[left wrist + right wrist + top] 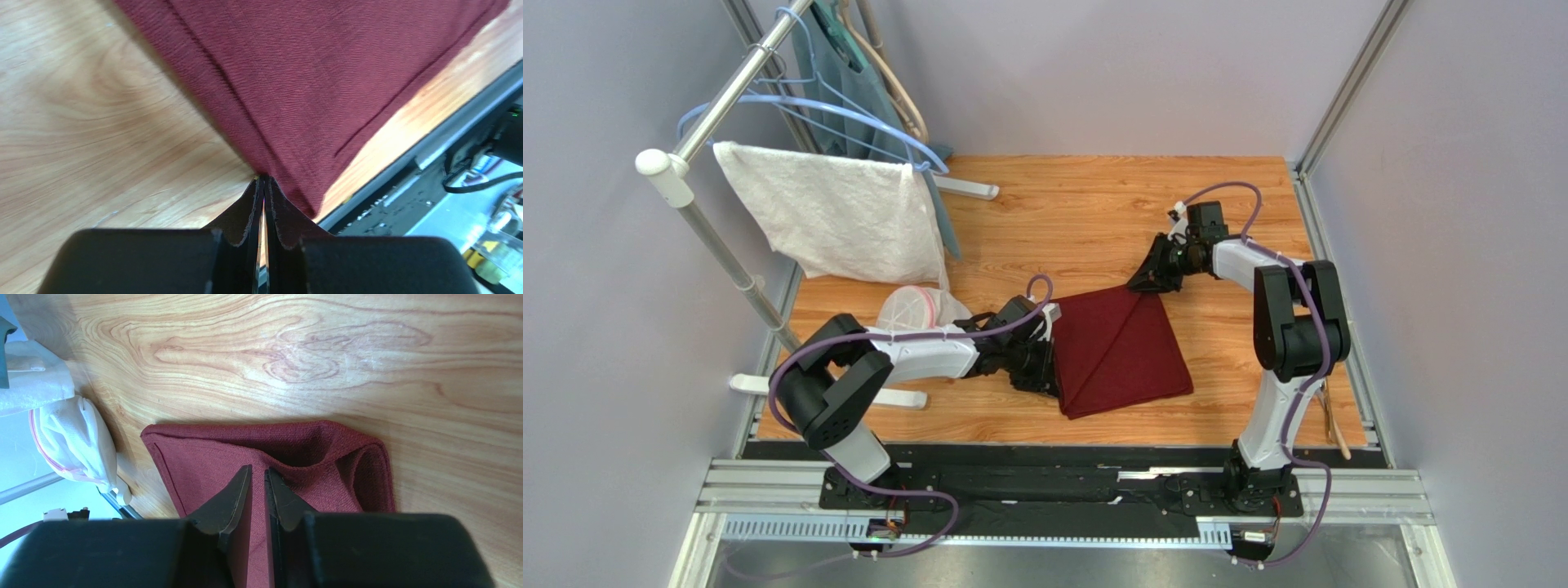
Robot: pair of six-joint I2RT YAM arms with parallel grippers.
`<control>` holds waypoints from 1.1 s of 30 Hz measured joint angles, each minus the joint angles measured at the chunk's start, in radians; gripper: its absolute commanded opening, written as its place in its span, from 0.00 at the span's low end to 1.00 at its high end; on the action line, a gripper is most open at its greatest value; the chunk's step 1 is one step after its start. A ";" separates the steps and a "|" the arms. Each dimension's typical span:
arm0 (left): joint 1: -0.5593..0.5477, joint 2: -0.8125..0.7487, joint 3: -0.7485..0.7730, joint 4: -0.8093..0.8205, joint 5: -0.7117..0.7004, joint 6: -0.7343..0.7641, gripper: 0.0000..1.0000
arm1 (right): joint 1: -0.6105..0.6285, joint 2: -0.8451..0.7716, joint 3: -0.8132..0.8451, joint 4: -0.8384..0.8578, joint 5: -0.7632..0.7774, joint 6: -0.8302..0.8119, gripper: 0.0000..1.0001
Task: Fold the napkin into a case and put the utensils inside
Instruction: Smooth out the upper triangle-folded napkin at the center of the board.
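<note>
The maroon napkin (1120,349) lies folded on the wooden table (1075,208), with hems and layered edges showing (319,79). My left gripper (1053,358) sits low at its left edge. Its jaws are shut, the tips (264,179) just over the cloth's border. At the far corner my right gripper (1150,279) is closing on the napkin. Maroon cloth runs between its fingers (258,478), and a loose fold (344,453) is raised just beyond them. Slim tan handles of the utensils (1334,426) show by the right arm's base.
A white textured towel (836,214) hangs on a rack at the back left, with blue hangers (836,113) above it. A white bag with a pink rim (916,306) (73,441) sits just left of the napkin. The table's near edge and metal rail (430,153) lie close.
</note>
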 measured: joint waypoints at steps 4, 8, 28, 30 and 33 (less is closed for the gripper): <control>0.000 -0.010 0.000 -0.029 -0.031 0.019 0.11 | -0.003 0.008 0.006 -0.004 0.000 0.000 0.16; 0.000 -0.097 0.009 -0.091 -0.039 0.034 0.13 | -0.005 0.008 0.018 -0.005 0.000 0.000 0.15; -0.013 0.009 0.065 0.040 0.087 0.076 0.15 | -0.018 0.076 0.042 -0.002 -0.004 0.000 0.13; -0.012 0.014 0.050 0.044 0.076 0.082 0.15 | -0.019 0.080 0.047 -0.004 -0.008 0.000 0.13; -0.013 0.033 0.016 0.084 0.074 0.079 0.15 | -0.019 0.092 0.064 -0.002 -0.010 0.000 0.13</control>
